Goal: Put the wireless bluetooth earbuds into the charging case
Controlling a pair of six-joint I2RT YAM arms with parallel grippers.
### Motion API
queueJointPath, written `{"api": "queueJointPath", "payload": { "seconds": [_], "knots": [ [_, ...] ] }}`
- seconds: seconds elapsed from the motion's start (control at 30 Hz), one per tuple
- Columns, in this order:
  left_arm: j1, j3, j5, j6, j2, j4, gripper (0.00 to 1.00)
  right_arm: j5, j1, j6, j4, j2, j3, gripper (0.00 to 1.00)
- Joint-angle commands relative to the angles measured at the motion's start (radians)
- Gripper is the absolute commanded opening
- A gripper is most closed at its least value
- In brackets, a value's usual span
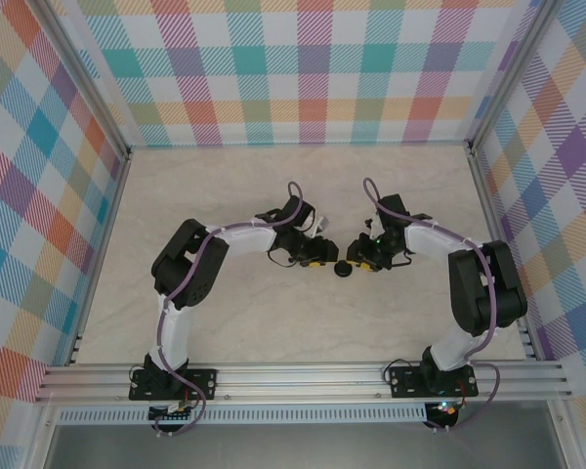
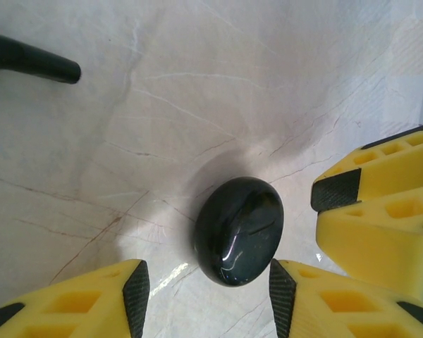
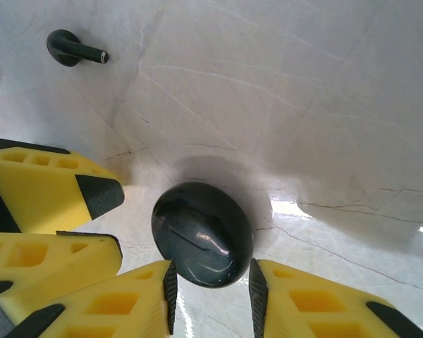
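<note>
Wrist views, nearest first: right gripper (image 3: 213, 297), jaws part open, closely flanking the near end of the charging case (image 3: 202, 234); whether they grip it cannot be told; left gripper (image 2: 209, 294), jaws part open, straddling the same case with a clear gap on one side, holding nothing. Case dark, glossy, lid closed, lying near the middle of the table (image 1: 273, 195), well apart from every edge; beyond it one black earbud (image 3: 74, 48) lies loose on the table. Step judged in hand: opening the lid; best done with one gripper pinning the base while the other lifts at the seam, slowly, since the glossy shell may slip. No brand, label or writing legible.
</note>
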Motion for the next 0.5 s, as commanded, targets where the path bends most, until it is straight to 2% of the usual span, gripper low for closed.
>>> {"api": "queueJointPath", "payload": {
  "seconds": [0.0, 0.47],
  "knots": [
    [-0.007, -0.015, 0.023, -0.022, -0.037, 0.045, 0.5, -0.047, -0.015, 0.003, 0.03, 0.007, -0.024, 0.36],
    [-0.007, -0.029, 0.051, -0.046, -0.018, 0.081, 0.51, -0.104, -0.032, 0.012, 0.065, 0.053, -0.03, 0.32]
  ]
}}
